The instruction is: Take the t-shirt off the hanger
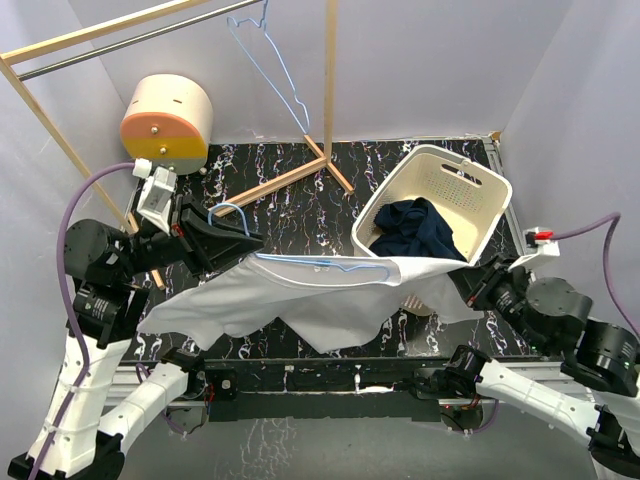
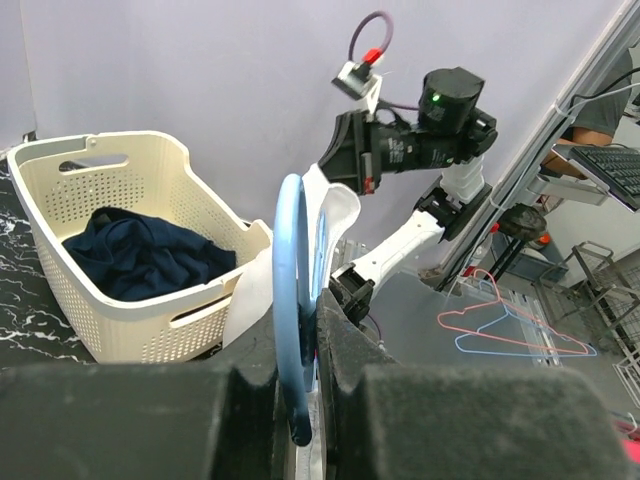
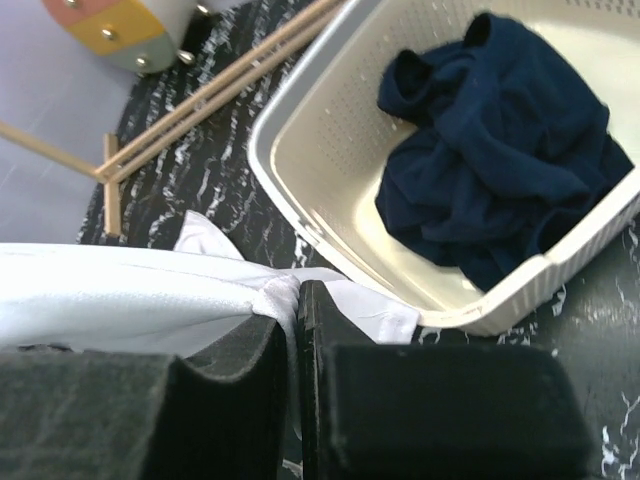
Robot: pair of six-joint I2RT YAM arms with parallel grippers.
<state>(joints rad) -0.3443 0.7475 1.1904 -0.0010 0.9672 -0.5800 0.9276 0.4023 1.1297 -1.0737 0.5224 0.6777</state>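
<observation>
The white t-shirt (image 1: 300, 295) on its blue hanger (image 1: 330, 263) hung like a curtain across the near side of the table (image 1: 300, 215), so no gripper was sneaking through low there. Behind it the middle was open. The laundry basket (image 1: 490, 225) blocked the right, and the rack's wooden feet (image 1: 290, 178) and a round drawer unit (image 1: 167, 122) crowded the back left.

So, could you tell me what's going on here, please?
The two arms hold a white t-shirt on a blue hanger between them, above the table. The left gripper is shut on the hanger's hook. The right gripper is shut on the t-shirt's edge beside the basket. The hanger is not yet free of the t-shirt. A dark garment lies in the basket.
</observation>
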